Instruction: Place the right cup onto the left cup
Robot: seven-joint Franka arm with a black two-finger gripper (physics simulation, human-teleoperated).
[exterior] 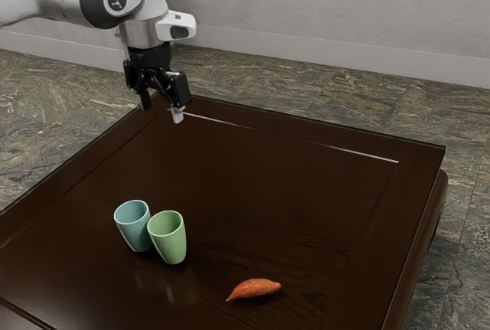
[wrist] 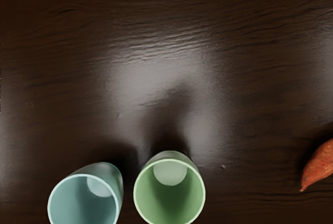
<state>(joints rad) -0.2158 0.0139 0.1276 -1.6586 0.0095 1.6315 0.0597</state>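
The pincer (exterior: pixel 161 111) is held wide open and empty above the tabletop (exterior: pixel 276 200), and the teal cup (exterior: pixel 135 235) could be toppled if a grasp is forced between it and the green cup (exterior: pixel 172 247), set close at the exterior view's right.

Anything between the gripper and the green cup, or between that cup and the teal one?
Nothing visible stands between my open gripper and the green cup, nor between that and the teal cup. The orange root lies aside.
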